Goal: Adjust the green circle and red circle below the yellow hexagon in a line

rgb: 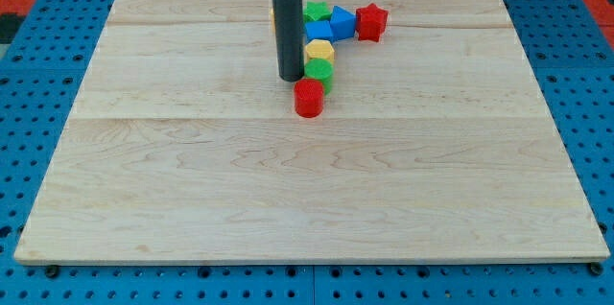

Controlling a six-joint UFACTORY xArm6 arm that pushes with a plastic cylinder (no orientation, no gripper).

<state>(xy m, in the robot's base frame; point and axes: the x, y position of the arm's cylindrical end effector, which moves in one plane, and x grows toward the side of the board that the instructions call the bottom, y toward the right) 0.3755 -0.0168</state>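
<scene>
Wooden board: my tip beside green circle, above red circle; tool has no jaws

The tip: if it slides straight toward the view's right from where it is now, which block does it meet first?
Probably the green circle. My tip sits just left of it, with the yellow hexagon above and the red circle lower right. Depth is uncertain.

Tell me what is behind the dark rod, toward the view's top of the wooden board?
Beside the dark rod, a green block and blue blocks show at its right. A sliver of orange shows at its left edge; the rest is covered. My tip rests left of the green circle.
</scene>
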